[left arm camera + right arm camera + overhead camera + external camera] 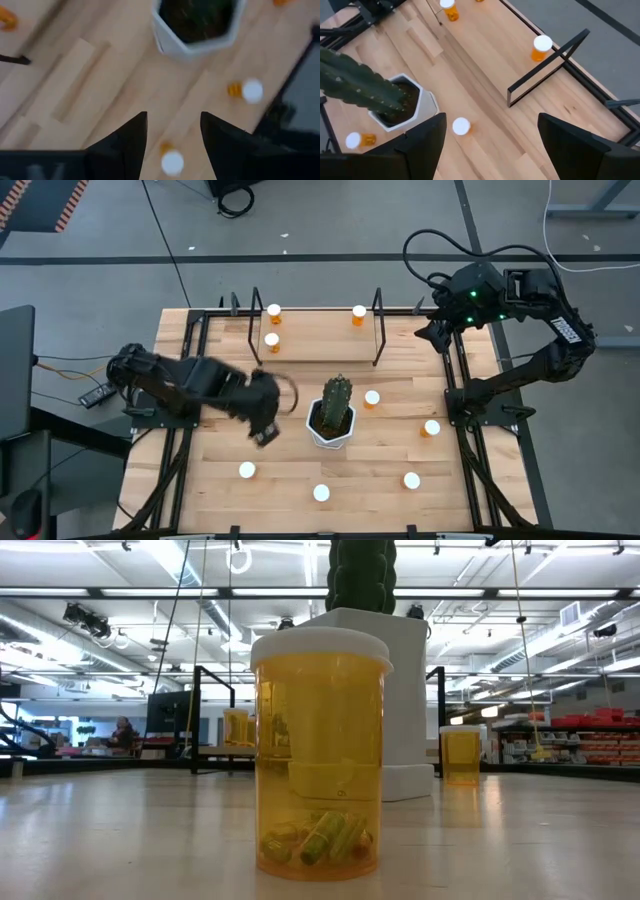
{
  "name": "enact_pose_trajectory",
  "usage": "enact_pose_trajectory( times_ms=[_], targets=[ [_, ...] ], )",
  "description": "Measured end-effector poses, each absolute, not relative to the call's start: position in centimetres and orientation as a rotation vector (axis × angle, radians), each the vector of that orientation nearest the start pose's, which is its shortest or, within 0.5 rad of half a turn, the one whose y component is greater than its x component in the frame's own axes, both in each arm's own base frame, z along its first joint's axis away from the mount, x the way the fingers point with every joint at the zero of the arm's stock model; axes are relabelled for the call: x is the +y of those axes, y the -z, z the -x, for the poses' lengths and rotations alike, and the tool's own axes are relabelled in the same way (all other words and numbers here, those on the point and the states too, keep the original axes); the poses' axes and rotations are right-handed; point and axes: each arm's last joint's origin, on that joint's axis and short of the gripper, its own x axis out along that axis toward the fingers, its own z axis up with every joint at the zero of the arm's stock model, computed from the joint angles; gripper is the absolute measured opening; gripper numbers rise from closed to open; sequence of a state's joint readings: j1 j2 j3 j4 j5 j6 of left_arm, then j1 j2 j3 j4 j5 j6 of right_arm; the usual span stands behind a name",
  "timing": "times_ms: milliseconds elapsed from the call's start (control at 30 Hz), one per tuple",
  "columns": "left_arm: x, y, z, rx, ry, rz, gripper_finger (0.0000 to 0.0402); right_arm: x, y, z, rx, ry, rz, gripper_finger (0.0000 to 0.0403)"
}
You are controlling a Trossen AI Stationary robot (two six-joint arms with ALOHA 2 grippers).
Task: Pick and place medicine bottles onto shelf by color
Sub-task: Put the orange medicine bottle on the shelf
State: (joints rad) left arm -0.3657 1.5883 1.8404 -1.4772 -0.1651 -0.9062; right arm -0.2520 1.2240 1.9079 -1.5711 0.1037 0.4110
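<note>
A medicine bottle (320,752) stands upright nearest the low camera — translucent orange, white cap, pills at the bottom. Behind it sit the cactus pot (400,700) and the shelf (315,330), three bottles already there. The left gripper (265,418), fingers apart and empty, hangs beside the pot (probably seeking another bottle); the right gripper (490,145) waits wide open near the shelf's end.

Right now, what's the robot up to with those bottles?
Left tool open, empty, beside cactus. Right tool open at shelf end. Five bottles loose.
</note>
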Motion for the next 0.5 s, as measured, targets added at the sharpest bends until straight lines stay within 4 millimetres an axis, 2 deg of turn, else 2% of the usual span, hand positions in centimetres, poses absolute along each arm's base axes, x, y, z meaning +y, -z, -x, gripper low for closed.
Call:
enact_pose_trajectory(
  times_ms=[100,233,367,500],
  targets=[
    [-11.2,-39.6,-25.0,1.191,-0.329,0.439,0.0186,-3.9,-47.7,-14.1,0.817,0.517,-0.449,0.0322],
    [-12.4,-40.5,-24.4,1.118,-0.276,0.505,0.0185,-3.9,-47.2,-15.7,0.862,0.497,-0.441,0.0322],
    [-12.8,-41.5,-24.1,1.017,-0.227,0.563,0.0182,-3.5,-46.3,-18.0,0.924,0.472,-0.456,0.0322],
    [-12.7,-42.1,-23.3,0.946,-0.271,0.513,0.0174,-3.0,-45.5,-19.8,0.966,0.476,-0.491,0.0322]
  ],
)
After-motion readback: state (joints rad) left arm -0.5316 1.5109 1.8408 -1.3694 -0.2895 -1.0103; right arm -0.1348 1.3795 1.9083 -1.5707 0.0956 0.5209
